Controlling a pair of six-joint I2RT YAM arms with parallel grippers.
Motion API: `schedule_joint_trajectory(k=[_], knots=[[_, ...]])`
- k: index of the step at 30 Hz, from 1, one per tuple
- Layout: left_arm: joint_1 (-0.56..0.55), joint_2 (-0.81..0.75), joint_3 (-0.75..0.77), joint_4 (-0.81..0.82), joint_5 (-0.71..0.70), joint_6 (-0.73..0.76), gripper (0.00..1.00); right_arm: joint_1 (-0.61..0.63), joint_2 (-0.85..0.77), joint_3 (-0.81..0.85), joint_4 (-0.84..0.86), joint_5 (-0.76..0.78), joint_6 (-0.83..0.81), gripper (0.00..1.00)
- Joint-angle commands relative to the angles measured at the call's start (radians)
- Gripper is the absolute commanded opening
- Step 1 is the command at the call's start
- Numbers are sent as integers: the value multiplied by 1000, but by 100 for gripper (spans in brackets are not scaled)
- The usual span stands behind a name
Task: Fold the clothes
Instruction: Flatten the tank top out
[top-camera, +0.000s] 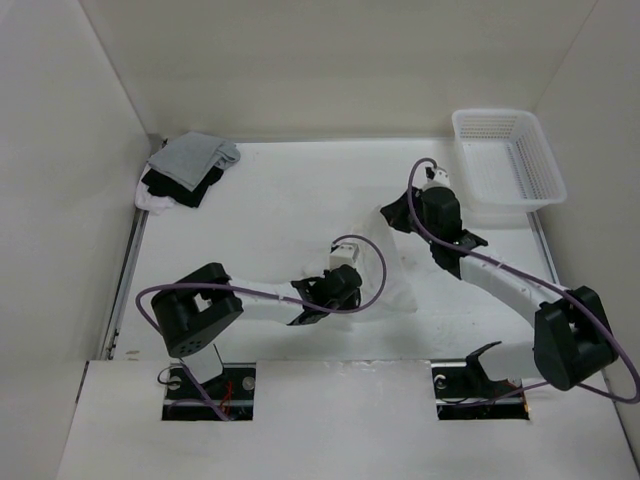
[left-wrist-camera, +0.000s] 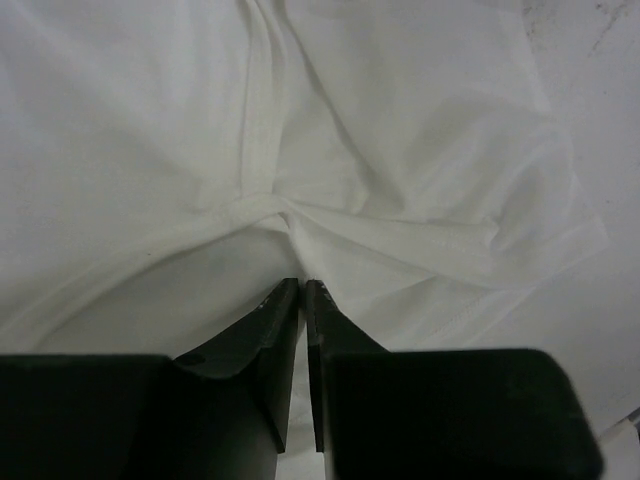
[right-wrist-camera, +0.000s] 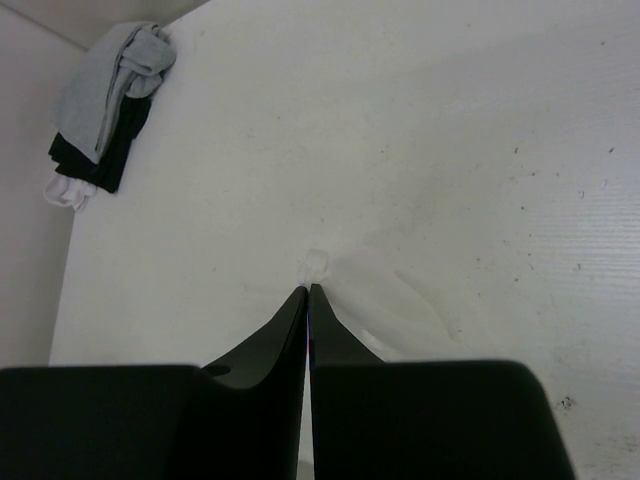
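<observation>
At their tips, left pincer (left-wrist-camera: 301, 286) and right pincer (right-wrist-camera: 308, 289) clamp the clothes (left-wrist-camera: 400, 150); fabric bunches.

White table, white walls, flat even light.
The speckled white tabletop (right-wrist-camera: 480, 150) runs ahead of my right gripper (right-wrist-camera: 308, 290). Plain white walls (right-wrist-camera: 25, 200) close it off left and beyond, and a white plastic basket (top-camera: 507, 155) sits at the far right.

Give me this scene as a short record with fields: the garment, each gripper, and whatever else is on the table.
garment: white garment, crumpled on the table between the arms
left gripper: shut on the garment, fabric puckered at its tips
right gripper: shut, pinching a small bit of the garment's edge
other: pile of grey, black and white clothes, far left corner; white basket, far right
</observation>
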Motion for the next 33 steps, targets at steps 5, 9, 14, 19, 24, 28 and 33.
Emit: schedule_joint_trajectory(k=[5, 9, 14, 19, 24, 28, 33], knots=[[-42, -206, 14, -46, -77, 43, 2, -8, -97, -21, 42, -1, 0, 6], [-42, -488, 5, -88, -80, 72, 2, -6, -179, -51, 15, 1, -6, 6], [-42, -807, 62, -258, -179, 138, 1, 59, -418, -116, -112, 16, -28, 6], [-76, -1007, 138, -353, -291, 219, 1, 223, -707, -99, -333, 122, -43, 6], [-152, -1084, 237, -346, -362, 325, 1, 527, -891, 32, -507, 322, -45, 6], [-235, -1081, 310, -303, -428, 426, 0, 811, -925, 146, -518, 485, -90, 5], [-272, -1071, 321, -192, -527, 612, 2, 1070, -867, 198, -440, 714, -207, 6]])
